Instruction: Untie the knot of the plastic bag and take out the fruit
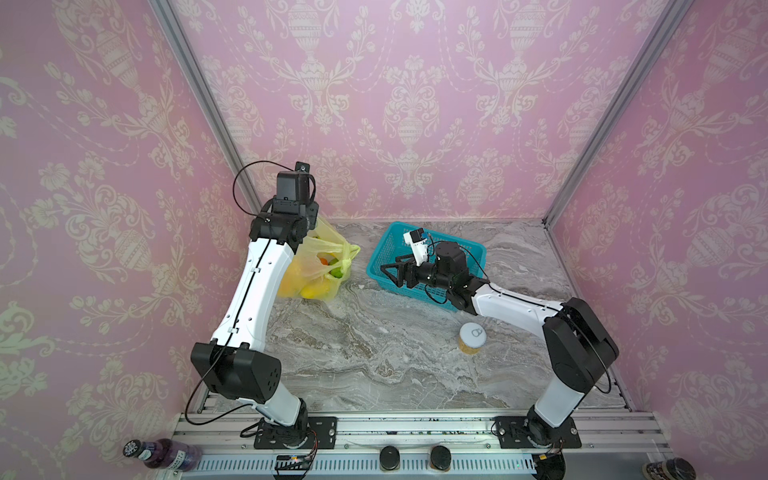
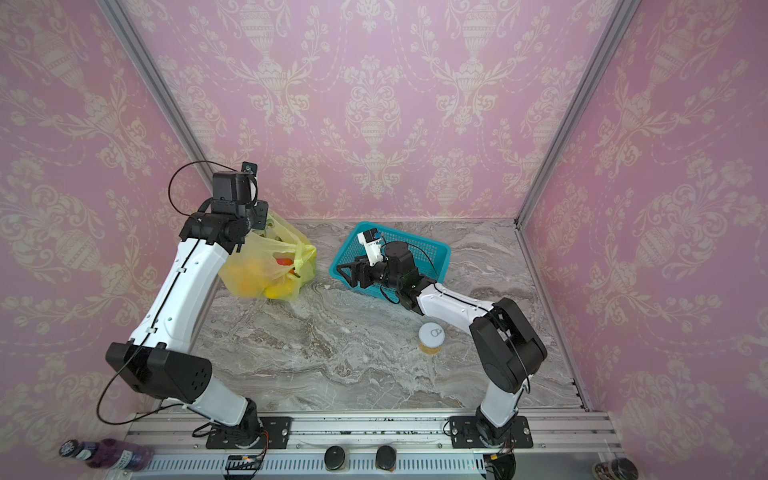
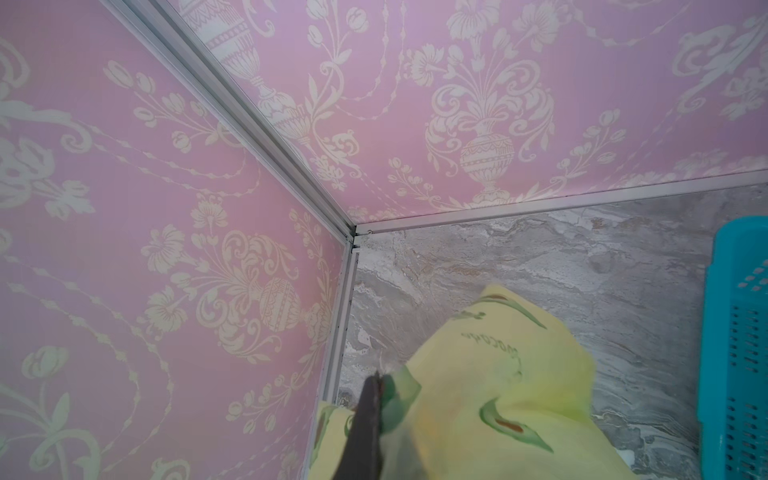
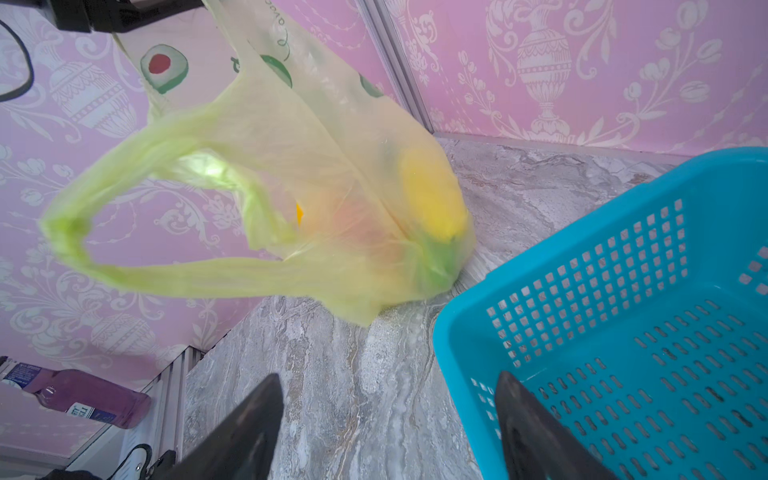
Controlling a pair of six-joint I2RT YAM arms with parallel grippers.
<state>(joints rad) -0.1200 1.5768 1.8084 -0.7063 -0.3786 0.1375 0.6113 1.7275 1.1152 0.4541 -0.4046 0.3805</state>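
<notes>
Where the grey marbled counter [image 1: 374,353] meets pink walls [image 1: 415,104] patterned with cream urns and framed in aluminium, both arms work near the back. The left arm rises steeply from its base, bends at the elbow and points its wrist downward by the back corner. The left tool [image 3: 377,380] is closed, pinching a fold of the plastic bag [image 1: 309,266] at its top. The right arm reaches low and nearly level over the near rim of a teal basket [image 1: 384,249], its wrist aimed at the bag. The right tool [image 4: 388,376] stands wide open and grips nothing, with the basket just beside it and a white-lidded jar [image 1: 473,334] on the near side of its forearm.

The thin, translucent yellow-green bag hangs below the left tool, its bottom resting on the counter ahead of the right tool. One handle loop [image 4: 124,274] sags free, blurred. Fruit [image 4: 432,199] shows through the film: yellow, orange, green and reddish pieces.
</notes>
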